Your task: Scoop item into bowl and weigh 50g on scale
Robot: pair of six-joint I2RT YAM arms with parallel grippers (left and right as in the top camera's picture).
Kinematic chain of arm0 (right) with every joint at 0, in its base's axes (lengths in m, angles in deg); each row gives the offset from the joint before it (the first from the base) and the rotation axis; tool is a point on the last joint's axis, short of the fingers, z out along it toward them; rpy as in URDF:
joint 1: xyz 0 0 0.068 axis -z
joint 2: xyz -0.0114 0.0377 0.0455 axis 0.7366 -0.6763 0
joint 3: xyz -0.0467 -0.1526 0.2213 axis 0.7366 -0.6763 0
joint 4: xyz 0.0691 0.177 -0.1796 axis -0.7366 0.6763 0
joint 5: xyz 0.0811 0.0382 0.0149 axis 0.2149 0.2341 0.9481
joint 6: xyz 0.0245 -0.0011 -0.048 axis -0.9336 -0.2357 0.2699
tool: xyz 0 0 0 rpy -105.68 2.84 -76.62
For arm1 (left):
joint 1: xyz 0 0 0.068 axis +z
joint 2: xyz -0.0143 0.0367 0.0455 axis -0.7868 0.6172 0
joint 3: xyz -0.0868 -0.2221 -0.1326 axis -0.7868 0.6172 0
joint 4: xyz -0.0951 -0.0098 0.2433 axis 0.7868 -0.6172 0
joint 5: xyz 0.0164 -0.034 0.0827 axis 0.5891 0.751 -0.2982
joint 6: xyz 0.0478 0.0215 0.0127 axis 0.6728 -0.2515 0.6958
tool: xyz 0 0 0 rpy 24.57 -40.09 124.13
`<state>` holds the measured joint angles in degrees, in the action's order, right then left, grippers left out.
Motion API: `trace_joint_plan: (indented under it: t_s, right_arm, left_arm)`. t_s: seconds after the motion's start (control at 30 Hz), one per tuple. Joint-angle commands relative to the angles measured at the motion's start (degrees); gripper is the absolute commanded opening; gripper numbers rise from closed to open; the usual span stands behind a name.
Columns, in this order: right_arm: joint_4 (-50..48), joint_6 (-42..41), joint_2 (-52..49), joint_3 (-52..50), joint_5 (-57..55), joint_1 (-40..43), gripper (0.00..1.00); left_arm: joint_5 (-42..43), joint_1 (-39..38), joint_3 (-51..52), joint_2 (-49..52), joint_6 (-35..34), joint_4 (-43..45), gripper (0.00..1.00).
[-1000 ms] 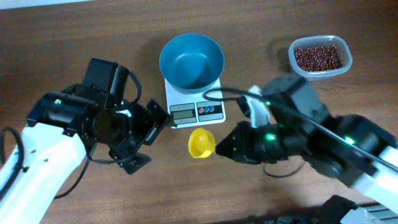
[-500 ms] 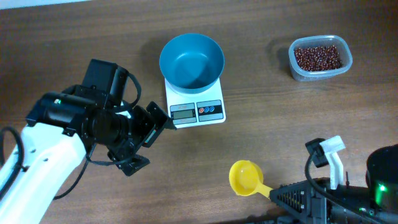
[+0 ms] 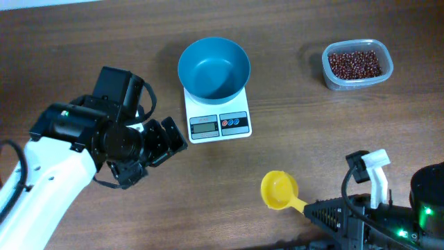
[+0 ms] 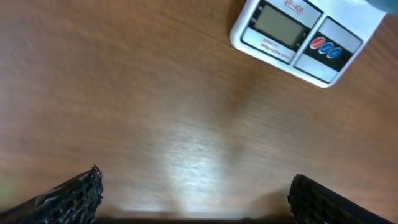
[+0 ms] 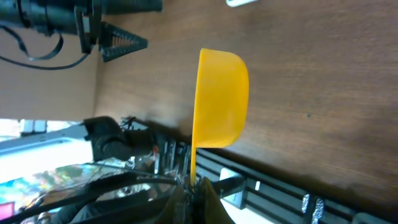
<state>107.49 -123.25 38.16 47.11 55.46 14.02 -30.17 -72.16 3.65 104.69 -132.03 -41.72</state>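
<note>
One yellow scoop (image 3: pixel 279 189) tight in right jaws; left jaws wide apart near scale (image 3: pixel 218 123).

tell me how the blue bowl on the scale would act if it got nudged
The bowl looks empty and plastic, so it is probably light and easy to shift. Its rim is about as wide as the scale under it, so a push on the rim might tip it or slide it off centre.
</note>
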Motion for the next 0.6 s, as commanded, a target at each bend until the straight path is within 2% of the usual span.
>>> trace_joint_plan:
  t_s: [0.0, 0.2, 0.23, 0.3, 0.4, 0.53, 0.57]
  right_arm:
    - [-0.20, 0.74, 0.48, 0.33, -2.89, -0.31, 0.04]
    - [-0.90, -0.98, 0.48, 0.33, -3.04, -0.31, 0.04]
    - [-1.77, -1.01, 0.50, 0.33, -4.22, -0.31, 0.04]
    - [-3.56, -1.01, 0.50, 0.33, -5.86, -0.31, 0.04]
    - [-5.60, -0.98, 0.50, 0.37, -7.10, -0.31, 0.04]
    - [-6.34, -1.03, 0.50, 0.44, -8.83, -0.31, 0.04]
    - [-6.78, -1.01, 0.50, 0.44, -9.33, -0.31, 0.04]
  left_arm:
    - [-7.32, 0.37, -1.09, -0.09, 6.38, 0.74, 0.99]
    - [-7.02, 0.50, -3.74, -0.09, 6.73, 10.27, 0.99]
    - [-6.40, 0.50, -3.74, -0.09, 9.42, 10.49, 0.98]
    - [-6.45, 0.22, -3.74, -0.09, 11.96, 9.27, 0.84]
    - [-6.43, -0.96, -3.74, -0.83, 14.36, 8.70, 0.85]
    - [-6.47, -4.74, -3.74, -6.47, 25.94, 9.42, 0.85]
    - [-6.88, -7.06, -3.74, -7.08, 26.75, 9.60, 0.84]
